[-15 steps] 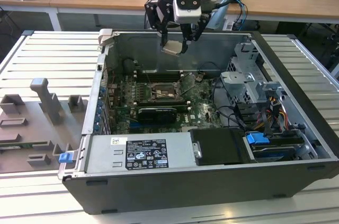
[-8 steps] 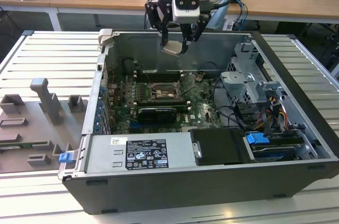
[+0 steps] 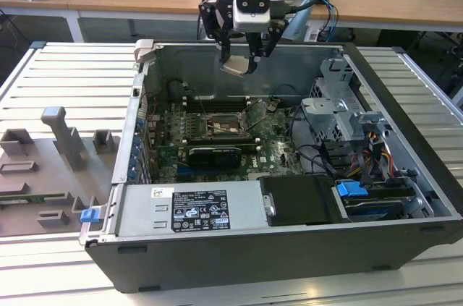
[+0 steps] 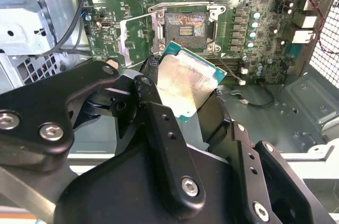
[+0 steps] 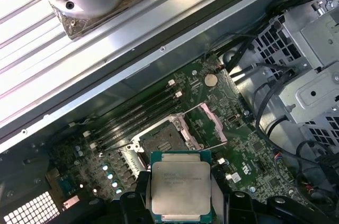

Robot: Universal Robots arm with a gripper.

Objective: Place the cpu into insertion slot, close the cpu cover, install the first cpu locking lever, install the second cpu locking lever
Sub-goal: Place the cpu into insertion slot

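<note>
We are on the first step: the cpu [image 3: 236,68] is not yet in the insertion slot [image 3: 221,126]. Our gripper [image 3: 244,56] hangs over the open computer case [image 3: 217,255], near its far wall in the exterior view. Its fingers [image 4: 161,123] are narrowed onto opposite edges of the cpu, pinching it at a tilt. The insertion slot lies bare mid-motherboard [image 4: 265,23], the cpu cover [image 4: 135,36] standing open beside it. Seating, we judge, calls for levelling the cpu and squaring it to the slot.

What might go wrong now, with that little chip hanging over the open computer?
The pincer grips the cpu by its edges above the insertion slot; it might slip and drop. It looks tilted in the second wrist view, so it may land crooked. A thin wire beside the slot might snag.
</note>
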